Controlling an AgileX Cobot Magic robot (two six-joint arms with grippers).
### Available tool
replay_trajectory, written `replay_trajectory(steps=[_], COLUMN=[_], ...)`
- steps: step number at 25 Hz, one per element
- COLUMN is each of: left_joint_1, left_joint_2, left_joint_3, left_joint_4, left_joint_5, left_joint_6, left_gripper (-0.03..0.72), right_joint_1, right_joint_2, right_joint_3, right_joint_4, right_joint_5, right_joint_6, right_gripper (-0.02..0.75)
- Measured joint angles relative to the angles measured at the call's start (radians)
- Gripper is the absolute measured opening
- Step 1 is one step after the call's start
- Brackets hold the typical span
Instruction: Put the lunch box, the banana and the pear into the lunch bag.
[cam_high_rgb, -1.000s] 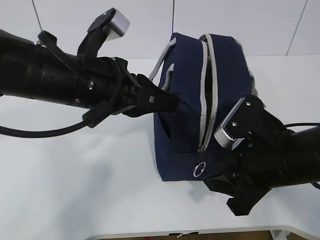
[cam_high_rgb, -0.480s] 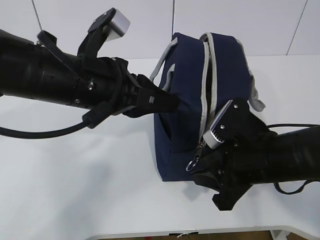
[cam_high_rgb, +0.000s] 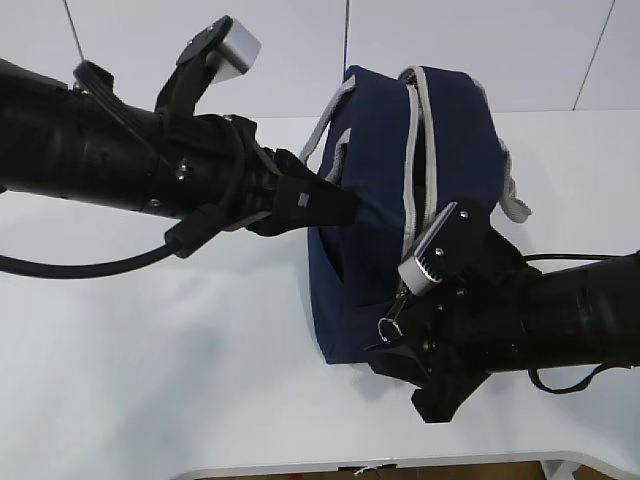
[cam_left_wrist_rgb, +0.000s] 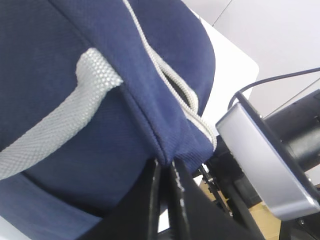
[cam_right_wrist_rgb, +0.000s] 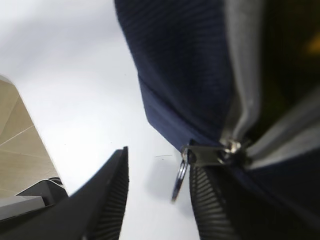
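Navy lunch bag (cam_high_rgb: 400, 200) on counter (cam_high_rgb: 150, 380), pinched by closed left gripper (cam_high_rgb: 345, 207); half-open right gripper (cam_right_wrist_rgb: 160, 200), empty, straddling ring pull (cam_right_wrist_rgb: 179, 179). Contents unclear; zipping probably left.

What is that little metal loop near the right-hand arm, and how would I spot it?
Find the navy lunch bag in the middle of the white table. Follow its grey zip down to the near end, where a small silver ring pull dangles between the right arm's open jaws. It is the only metal ring there.

White table (cam_high_rgb: 150, 330), even light; pale panelled wall (cam_high_rgb: 480, 50) behind table, thin seams; wood-toned floor below table's front edge
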Motion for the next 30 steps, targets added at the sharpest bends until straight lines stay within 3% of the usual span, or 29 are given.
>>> replay_trajectory(steps=[11, 16, 22, 26, 30], left_joint_1=[0.0, 0.001, 0.001, 0.001, 0.001], left_joint_2=[0.0, 0.0, 0.0, 0.0, 0.0], left_joint_3=[0.0, 0.0, 0.0, 0.0, 0.0], left_joint_4=[0.0, 0.0, 0.0, 0.0, 0.0], left_joint_5=[0.002, 0.015, 0.024, 0.024, 0.024], left_joint_6=[0.0, 0.0, 0.0, 0.0, 0.0], left_gripper=[-0.012, -0.012, -0.012, -0.012, -0.012], right_joint_1=[0.0, 0.0, 0.0, 0.0, 0.0], right_joint_2=[0.0, 0.0, 0.0, 0.0, 0.0], right_joint_3=[0.0, 0.0, 0.0, 0.0, 0.0], right_joint_4=[0.01, 0.011, 0.012, 0.013, 0.013], right_joint_5=[-0.045, -0.049, -0.049, -0.049, -0.049], right_joint_6=[0.017, 0.019, 0.019, 0.019, 0.023], right_gripper=[0.337, 0.218, 0.142, 0.027, 0.018])
